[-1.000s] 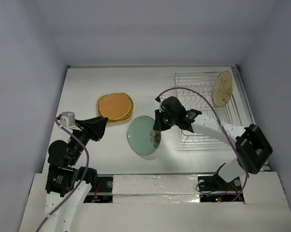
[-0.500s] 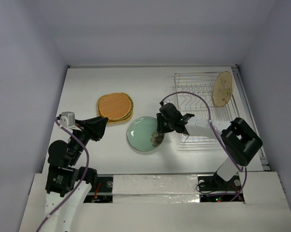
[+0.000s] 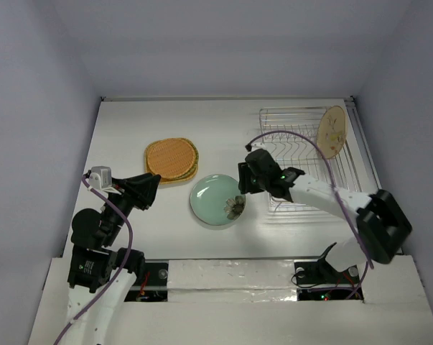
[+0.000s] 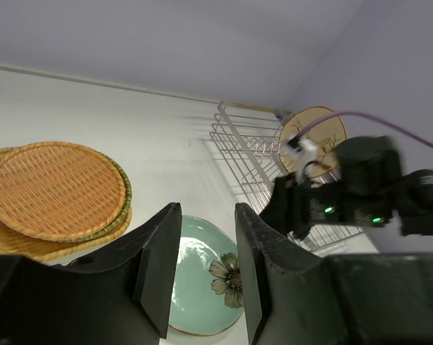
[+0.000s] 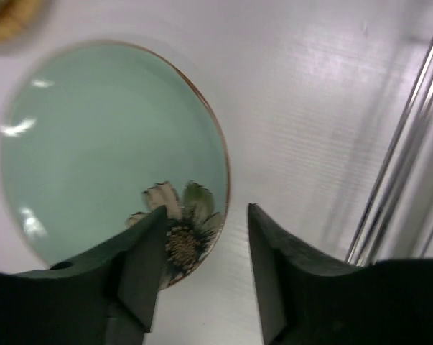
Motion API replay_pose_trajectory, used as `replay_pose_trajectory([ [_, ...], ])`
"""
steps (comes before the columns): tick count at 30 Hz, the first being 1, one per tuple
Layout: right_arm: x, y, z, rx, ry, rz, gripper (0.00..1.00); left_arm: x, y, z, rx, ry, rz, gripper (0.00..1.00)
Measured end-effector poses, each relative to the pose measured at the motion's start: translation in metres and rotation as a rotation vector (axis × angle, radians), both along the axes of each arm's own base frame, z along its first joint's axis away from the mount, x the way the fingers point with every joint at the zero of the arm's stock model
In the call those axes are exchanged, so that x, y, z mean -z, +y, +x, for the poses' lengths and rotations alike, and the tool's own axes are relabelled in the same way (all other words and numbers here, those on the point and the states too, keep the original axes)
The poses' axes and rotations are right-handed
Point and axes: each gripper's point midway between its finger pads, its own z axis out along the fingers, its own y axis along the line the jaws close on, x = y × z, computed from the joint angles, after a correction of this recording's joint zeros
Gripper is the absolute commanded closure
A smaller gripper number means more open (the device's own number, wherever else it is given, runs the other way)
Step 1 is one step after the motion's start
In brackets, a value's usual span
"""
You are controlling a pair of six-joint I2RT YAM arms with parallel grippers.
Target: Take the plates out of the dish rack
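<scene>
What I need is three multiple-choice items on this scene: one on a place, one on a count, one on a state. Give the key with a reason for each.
1. Where is the pale green plate?
A. On the table, between the orange stack and the dish rack
B. In the dish rack
C. On top of the orange stack

2. How many plates stand in the dish rack?
A. Three
B. One
C. Two

3. What state is the right gripper in?
A. Shut on the pale green plate
B. Shut on nothing
C. Open, gripping nothing

Key:
1 A: it lies on the table, to the right of the orange stack.
2 B: only the beige plate stands among the tines.
3 C: the right wrist view shows its fingers apart above the plate's rim.
</scene>
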Motion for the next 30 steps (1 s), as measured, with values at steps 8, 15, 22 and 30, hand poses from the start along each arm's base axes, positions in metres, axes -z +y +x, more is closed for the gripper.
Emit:
replay_pose_trajectory([
  [8,-0.189,-0.052,0.043,0.194,-0.395,0.251,1.0,-0.001,0.0,-0.001,0.003,-0.003,-0.002,0.89],
  [15,-0.2,-0.242,0.092,0.758,-0.497,0.053,0.49,-0.001,0.005,0.002,-0.024,-0.005,0.001,0.95],
  [22,-0.179,-0.315,0.108,0.932,-0.395,-0.19,0.38,-0.006,0.004,-0.005,-0.011,-0.033,0.0,0.84],
  [30,-0.147,-0.336,0.126,0.876,-0.248,-0.395,0.49,-0.005,0.002,-0.006,0.002,-0.034,0.004,0.82],
])
